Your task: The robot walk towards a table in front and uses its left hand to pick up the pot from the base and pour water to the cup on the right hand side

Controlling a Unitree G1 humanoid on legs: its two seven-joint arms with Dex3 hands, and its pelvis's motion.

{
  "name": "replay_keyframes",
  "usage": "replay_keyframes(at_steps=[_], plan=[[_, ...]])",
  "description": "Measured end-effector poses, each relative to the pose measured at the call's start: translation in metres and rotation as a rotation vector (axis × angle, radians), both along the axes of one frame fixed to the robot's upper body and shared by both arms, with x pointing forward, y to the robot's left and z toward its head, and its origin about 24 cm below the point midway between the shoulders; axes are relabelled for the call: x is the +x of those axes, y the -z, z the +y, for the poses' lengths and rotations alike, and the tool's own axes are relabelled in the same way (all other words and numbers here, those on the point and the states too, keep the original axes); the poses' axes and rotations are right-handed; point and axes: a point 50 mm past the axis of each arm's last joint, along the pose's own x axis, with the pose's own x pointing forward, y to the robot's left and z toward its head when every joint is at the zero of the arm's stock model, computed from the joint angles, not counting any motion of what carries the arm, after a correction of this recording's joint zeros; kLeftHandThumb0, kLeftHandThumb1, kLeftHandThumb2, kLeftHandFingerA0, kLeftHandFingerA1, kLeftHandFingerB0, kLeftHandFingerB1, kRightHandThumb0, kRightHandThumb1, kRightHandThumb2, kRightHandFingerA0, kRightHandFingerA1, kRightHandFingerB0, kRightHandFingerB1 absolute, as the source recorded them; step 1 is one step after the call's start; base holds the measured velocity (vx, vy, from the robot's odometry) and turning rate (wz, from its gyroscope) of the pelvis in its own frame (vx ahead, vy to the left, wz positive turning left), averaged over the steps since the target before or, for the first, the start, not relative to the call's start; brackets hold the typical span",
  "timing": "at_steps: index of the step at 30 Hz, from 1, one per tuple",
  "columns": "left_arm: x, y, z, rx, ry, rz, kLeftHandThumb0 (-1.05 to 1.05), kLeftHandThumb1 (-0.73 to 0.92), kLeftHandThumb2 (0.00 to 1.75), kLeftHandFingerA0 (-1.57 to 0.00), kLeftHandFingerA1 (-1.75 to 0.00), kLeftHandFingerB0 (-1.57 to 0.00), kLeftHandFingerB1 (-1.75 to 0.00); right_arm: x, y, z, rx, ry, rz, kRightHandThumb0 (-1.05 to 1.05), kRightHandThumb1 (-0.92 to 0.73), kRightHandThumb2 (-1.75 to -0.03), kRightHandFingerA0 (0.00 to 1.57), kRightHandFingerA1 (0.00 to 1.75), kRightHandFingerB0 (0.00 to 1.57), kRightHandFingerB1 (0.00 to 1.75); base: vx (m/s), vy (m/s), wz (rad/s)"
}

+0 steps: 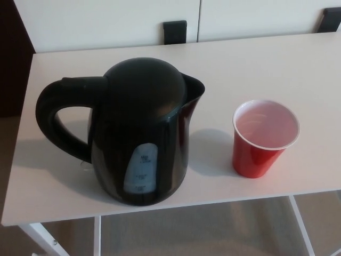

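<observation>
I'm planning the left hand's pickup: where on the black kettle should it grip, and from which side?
Probably the loop handle of the black kettle, approached from the robot's left. The handle juts out on that side with an open gap for fingers, while the spout already points toward the red cup.

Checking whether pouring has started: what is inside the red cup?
The cup stands upright on the table, right of the kettle. Its white inner wall shows and looks empty, but the very bottom is too washed out to rule out water.
</observation>
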Motion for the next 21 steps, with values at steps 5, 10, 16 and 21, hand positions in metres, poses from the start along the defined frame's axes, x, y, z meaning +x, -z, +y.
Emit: replay_keyframes(at_steps=[5,10,16,21], plan=[[0.029,-0.034,-0.017,0.089,0.11,-0.133,-0.08,0.55,0.96,-0.03,-0.51,-0.01,-0.48,0.004,0.0,0.0,0.002,-0.003,-0.008,-0.24,-0.58,-0.57,0.66,0.5,0.56,0.44,0.0,0.0,0.0],[0.059,-0.069,-0.044,0.17,0.256,-0.249,-0.13,0.45,0.56,-0.09,-0.26,-0.1,-0.3,0.008,-0.001,0.0,0.006,-0.007,-0.015,-0.25,-0.57,-0.56,0.66,0.49,0.57,0.44,0.0,0.0,0.0],[0.096,-0.104,-0.103,0.217,0.521,-0.356,-0.2,0.41,0.58,-0.05,-0.25,-0.07,-0.27,0.013,-0.005,-0.01,-0.007,-0.009,-0.01,-0.25,-0.55,-0.56,0.66,0.49,0.57,0.45,0.0,0.0,0.0],[0.106,-0.104,-0.125,0.189,0.613,-0.339,-0.2,0.39,0.54,-0.06,-0.31,-0.09,-0.27,0.014,-0.008,-0.016,-0.015,-0.011,-0.006,-0.27,-0.57,-0.56,0.67,0.49,0.59,0.45,0.0,0.0,0.0]])
